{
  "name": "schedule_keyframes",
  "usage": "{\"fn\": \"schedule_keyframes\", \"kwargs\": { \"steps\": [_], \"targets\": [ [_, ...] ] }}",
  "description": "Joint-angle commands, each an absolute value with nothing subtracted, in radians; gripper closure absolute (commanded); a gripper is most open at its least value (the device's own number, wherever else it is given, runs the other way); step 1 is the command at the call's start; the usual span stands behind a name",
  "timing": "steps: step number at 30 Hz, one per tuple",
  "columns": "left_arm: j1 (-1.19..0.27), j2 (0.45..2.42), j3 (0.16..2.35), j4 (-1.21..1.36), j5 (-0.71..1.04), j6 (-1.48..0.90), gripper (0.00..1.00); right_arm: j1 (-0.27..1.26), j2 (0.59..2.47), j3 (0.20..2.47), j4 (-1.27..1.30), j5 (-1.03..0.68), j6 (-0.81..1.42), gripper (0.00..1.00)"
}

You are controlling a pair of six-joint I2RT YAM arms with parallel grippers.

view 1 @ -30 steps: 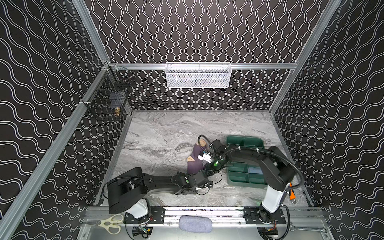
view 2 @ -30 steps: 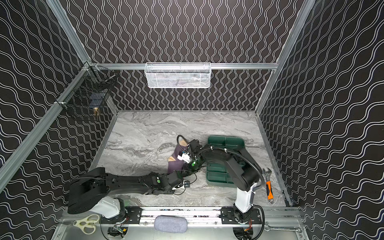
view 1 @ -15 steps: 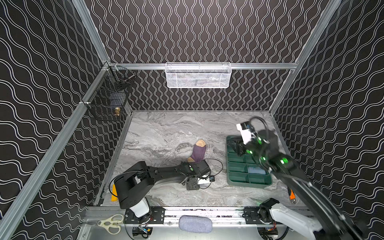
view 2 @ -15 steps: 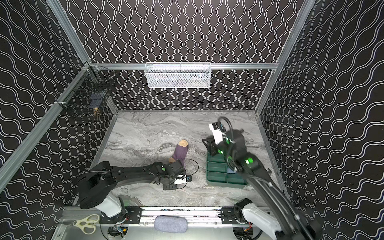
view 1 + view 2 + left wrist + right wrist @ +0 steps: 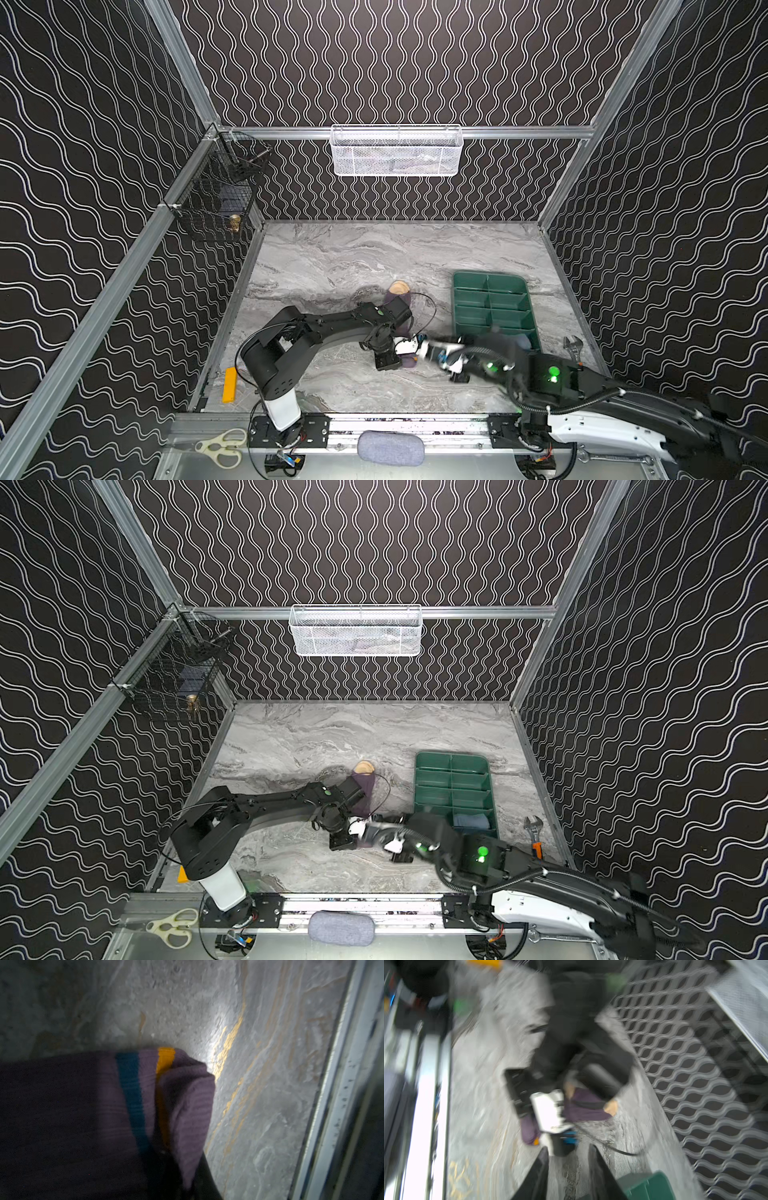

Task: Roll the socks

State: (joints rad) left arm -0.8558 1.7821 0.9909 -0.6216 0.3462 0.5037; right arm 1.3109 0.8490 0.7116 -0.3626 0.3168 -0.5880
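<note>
The purple sock [image 5: 396, 300] lies mid-table with its tan toe [image 5: 399, 286] pointing away; its striped cuff end [image 5: 187, 1093] is folded over. My left gripper [image 5: 405, 358] is shut on that cuff end, low over the table. My right gripper [image 5: 568, 1149] is open, with bare table between its fingers [image 5: 542, 1167]. In both top views it is a blur just right of the left gripper [image 5: 374, 829]. A light blue sock bundle [image 5: 469, 820] sits in a near compartment of the green tray [image 5: 419, 779], partly behind the right arm.
A wrench [image 5: 572, 347] lies right of the tray. An orange block [image 5: 229, 384] sits at the front left. Scissors [image 5: 220, 446] and a grey pad [image 5: 390, 446] rest on the front rail. A white basket [image 5: 397, 151] and a black wire basket [image 5: 216, 199] hang on the walls.
The right arm left the sock, rose over the tray, then swept back, still high, beside the left gripper. The left gripper held the sock's cuff end nearly in place.
</note>
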Motion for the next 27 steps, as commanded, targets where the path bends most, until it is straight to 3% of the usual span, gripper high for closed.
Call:
{"fn": "schedule_keyframes", "kwargs": {
  "steps": [1,4,11,20,27],
  "targets": [
    [-0.834,1.867,0.958,-0.741,0.257,0.497,1.0,1.448,0.956,0.686,-0.407,0.519,-0.715,0.64],
    [-0.821,1.873,0.953,-0.734,0.23,0.498,1.0,1.516,1.077,0.653,-0.334,0.59,-0.665,0.65],
    [-0.82,1.875,0.952,-0.729,0.209,0.495,1.0,1.487,1.214,0.513,0.01,0.519,-0.756,0.6],
    [-0.821,1.868,0.956,-0.727,0.224,0.495,1.0,1.301,1.376,0.52,0.101,0.392,-0.774,0.59],
    [-0.824,1.861,0.957,-0.727,0.225,0.493,1.0,1.275,1.472,0.558,0.105,0.347,-0.81,0.59]
  ]
}}
